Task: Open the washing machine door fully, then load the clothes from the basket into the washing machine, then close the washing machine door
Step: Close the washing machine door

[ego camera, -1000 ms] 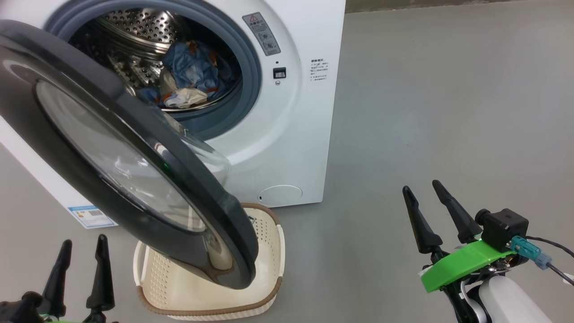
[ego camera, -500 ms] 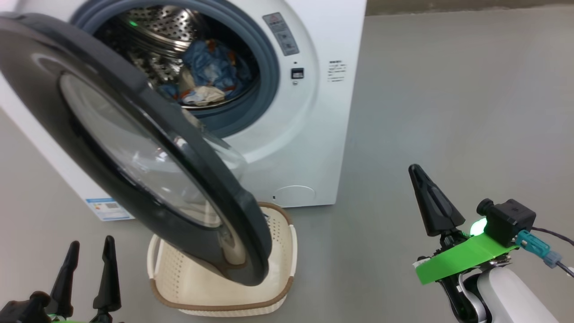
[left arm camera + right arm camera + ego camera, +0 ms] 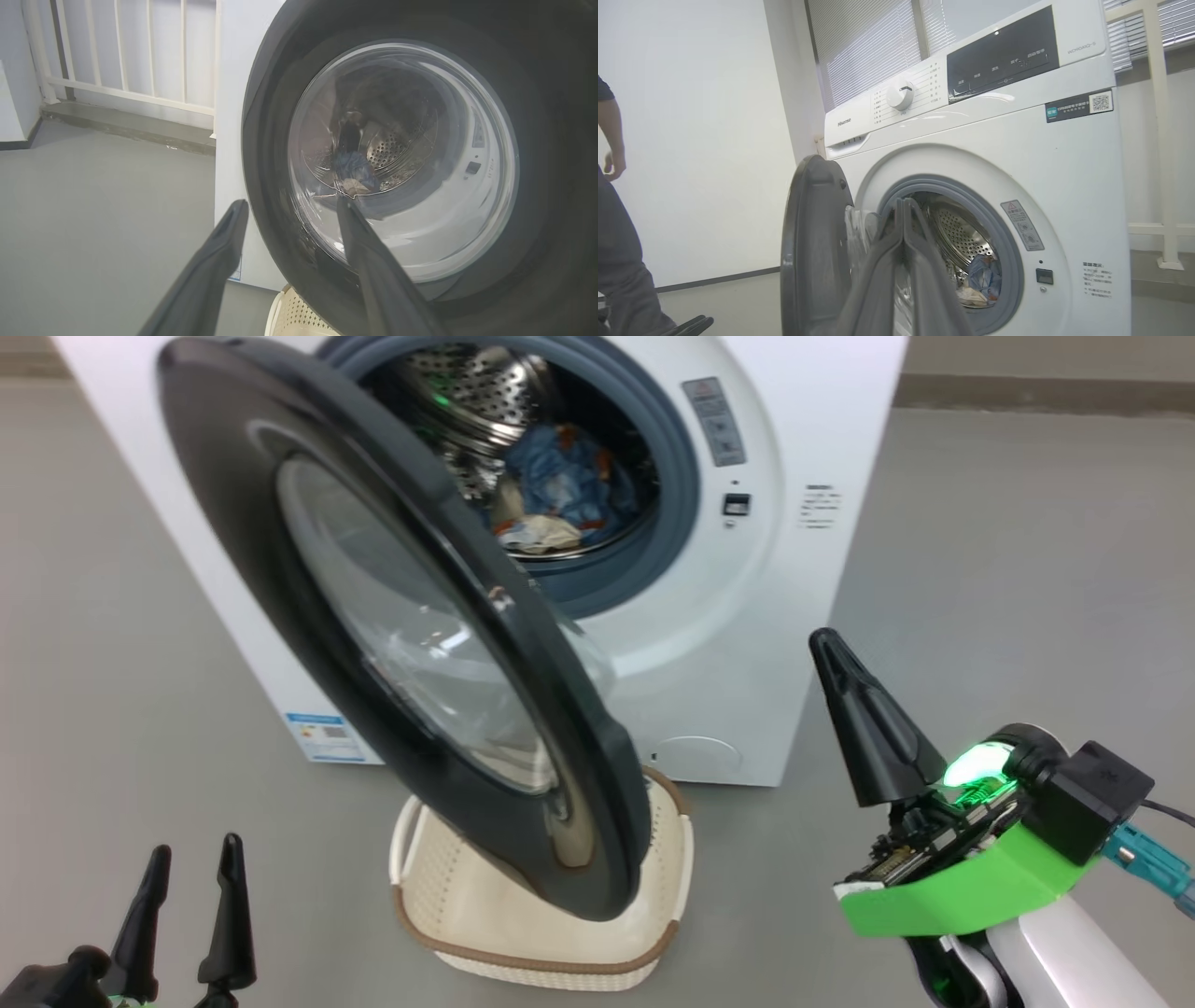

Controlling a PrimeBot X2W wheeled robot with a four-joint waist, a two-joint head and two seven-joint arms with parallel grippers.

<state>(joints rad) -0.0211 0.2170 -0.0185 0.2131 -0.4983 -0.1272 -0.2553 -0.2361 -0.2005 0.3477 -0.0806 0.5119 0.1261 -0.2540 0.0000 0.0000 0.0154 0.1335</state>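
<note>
Clothes [image 3: 560, 490] are lying heaped inside the steel drum [image 3: 467, 392] of the washing machine [image 3: 775, 644], blue and cream against the perforated wall. Loading is looking complete. The basket [image 3: 523, 959], sitting on the floor [image 3: 980, 569] just in front of the machine, is showing only bare cream plastic wherever the door is not hiding it. Closing is therefore the step coming into hand.

The washing machine door [image 3: 411, 644] is standing swung out toward the robot, hinged at the left of the opening. In the head view its lower edge is hanging over the basket, and I cannot tell whether it is clearing the brown rim.

The left pincer [image 3: 196, 847] is spread wide and gripping nothing, and its wrist view is facing the door's outer glass. The right pincer [image 3: 826, 649] is pressed fully together, empty, hovering right of the door.

The next move is calling for a push on the door's outer face, sweeping it round until it is sitting flush. Open floor is lying to the right. A person [image 3: 616, 242] is standing at the left edge of the right wrist view, beyond the hinge side.
</note>
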